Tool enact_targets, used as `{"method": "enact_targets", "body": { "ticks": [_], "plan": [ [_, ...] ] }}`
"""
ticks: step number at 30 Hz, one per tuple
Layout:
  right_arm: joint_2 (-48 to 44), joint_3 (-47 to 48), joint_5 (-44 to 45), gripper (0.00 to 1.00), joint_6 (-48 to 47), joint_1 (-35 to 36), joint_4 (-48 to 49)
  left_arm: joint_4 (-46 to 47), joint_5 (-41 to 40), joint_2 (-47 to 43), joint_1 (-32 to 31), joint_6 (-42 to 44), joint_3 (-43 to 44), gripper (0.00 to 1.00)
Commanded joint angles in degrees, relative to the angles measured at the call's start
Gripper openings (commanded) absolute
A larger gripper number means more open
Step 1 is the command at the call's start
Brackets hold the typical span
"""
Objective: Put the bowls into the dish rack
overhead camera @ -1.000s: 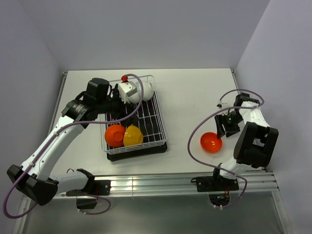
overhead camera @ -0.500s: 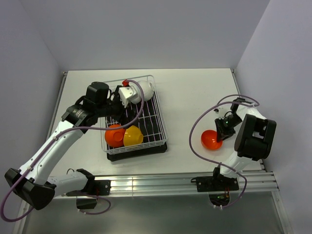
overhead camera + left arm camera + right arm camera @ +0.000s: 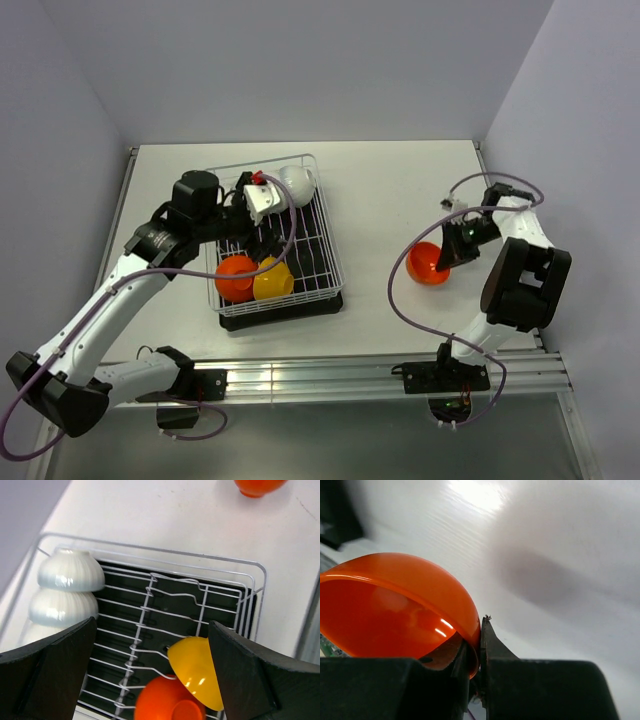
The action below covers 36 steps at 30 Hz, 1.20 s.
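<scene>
White table (image 3: 390, 190): dish rack (image 3: 190, 595) holds white bowls (image 3: 70, 571) (third half hidden), yellow bowl (image 3: 197, 672), orange bowl (image 3: 162, 702). Left gripper (image 3: 151, 630) spread wide; right gripper (image 3: 481, 635) pinches loose orange bowl (image 3: 395, 605).

Even light leaves glare on blurred table (image 3: 560, 575) and red-orange bowl (image 3: 395, 595).

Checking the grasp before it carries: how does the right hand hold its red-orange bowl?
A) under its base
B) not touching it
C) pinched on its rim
C: the right wrist view shows the right hand closed on the rim of the red-orange bowl, one finger inside, one outside.
</scene>
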Motion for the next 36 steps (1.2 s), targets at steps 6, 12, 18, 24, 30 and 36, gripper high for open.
{"method": "enact_targets", "body": {
  "ticks": [6, 12, 18, 24, 30, 36],
  "plan": [
    [-7.5, 17.42, -22.32, 0.0, -1.9, 4.27, -17.45, 12.4, 3.66, -8.19, -4.11, 26.54, -4.69, 0.99],
    [-11.9, 18.84, -25.3, 0.0, 4.42, 17.78, -14.3, 16.8, 4.54, -13.38, -12.01, 49.21, -12.77, 0.99],
    [-12.61, 17.87, -27.06, 0.0, 9.79, 27.65, -10.77, 17.96, 3.67, -14.26, -20.01, 64.69, -17.18, 0.99],
    [-11.73, 14.54, -28.13, 0.0, 12.96, 34.68, -8.06, 21.29, 1.47, -14.17, -27.3, 73.05, -21.22, 1.0],
    [-11.64, 11.72, -27.6, 0.0, 16.21, 39.96, -4.98, 20.51, 0.06, -12.86, -29.95, 76.48, -21.05, 1.0],
    [-11.47, 11.98, -26.81, 0.0, 18.41, 43.47, -3.74, 18.39, -0.2, -10.93, -30.65, 80.43, -20.78, 0.99]
  ]
}}
